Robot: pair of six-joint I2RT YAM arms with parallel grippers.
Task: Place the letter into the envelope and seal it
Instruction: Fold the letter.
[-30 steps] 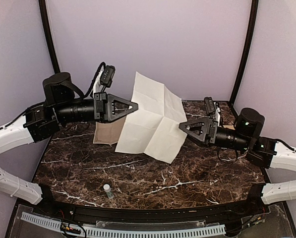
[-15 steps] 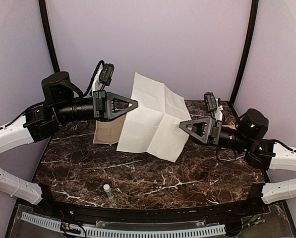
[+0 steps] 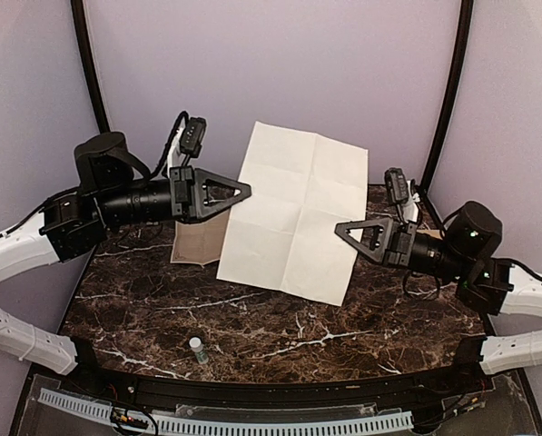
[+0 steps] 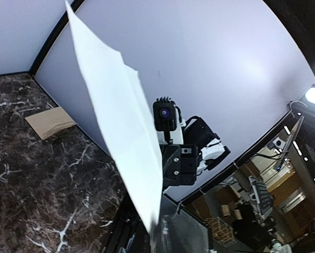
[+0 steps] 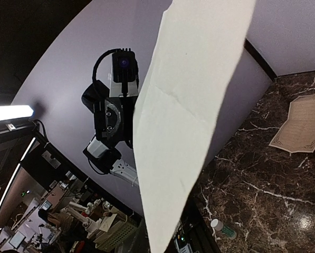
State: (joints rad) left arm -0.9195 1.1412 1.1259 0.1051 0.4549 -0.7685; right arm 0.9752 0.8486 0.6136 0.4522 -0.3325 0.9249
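letter (image 3: 298, 218) aloft between both jaws

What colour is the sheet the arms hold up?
The sheet is plain white with creases; top view.

Nothing legible anywhere — no text, labels (or numbers) to read.

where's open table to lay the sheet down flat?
Best: the table is bare front-centre, from the small bottle across to the right arm, and back under the held letter. Crowded: left rear, where the cream bordered page lies below the left gripper; right rear, where the envelope lies by the right wall near the right gripper.
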